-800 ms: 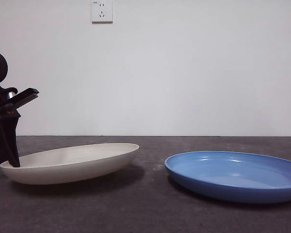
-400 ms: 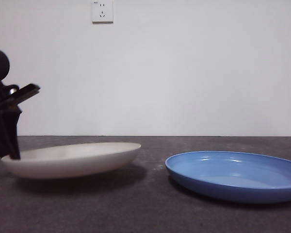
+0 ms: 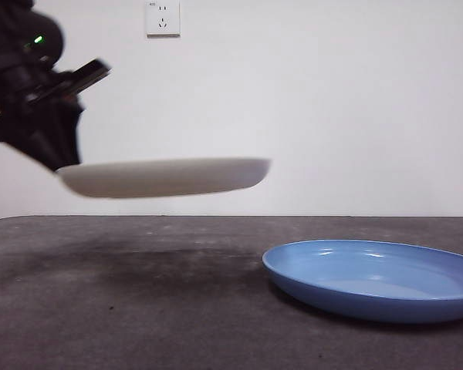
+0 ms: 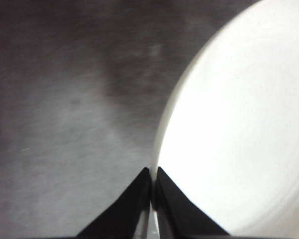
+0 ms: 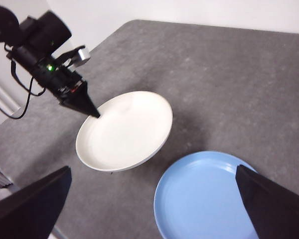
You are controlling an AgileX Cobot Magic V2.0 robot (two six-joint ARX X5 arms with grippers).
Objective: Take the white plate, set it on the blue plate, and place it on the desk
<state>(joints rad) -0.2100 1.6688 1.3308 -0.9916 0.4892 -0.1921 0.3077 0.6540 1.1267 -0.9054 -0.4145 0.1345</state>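
1 blue plate point(image 3: 374, 279) beside lifted white plate point(image 3: 166, 176)

Open desk point(image 3: 139, 308) lies beneath the white plate point(image 3: 166, 177) (airborne), beside the blue plate point(image 3: 374, 277).

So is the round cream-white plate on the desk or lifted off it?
Lifted: the cream-white plate hangs level above the desk, its rim pinched by the left gripper.

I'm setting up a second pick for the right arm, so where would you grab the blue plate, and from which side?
Pinch the blue plate by its thin raised rim, one jaw inside and one under the lip, as the left gripper holds the white plate. It lies flat on the desk, so the rim is probably the only graspable part. Come from the edge away from the white plate.
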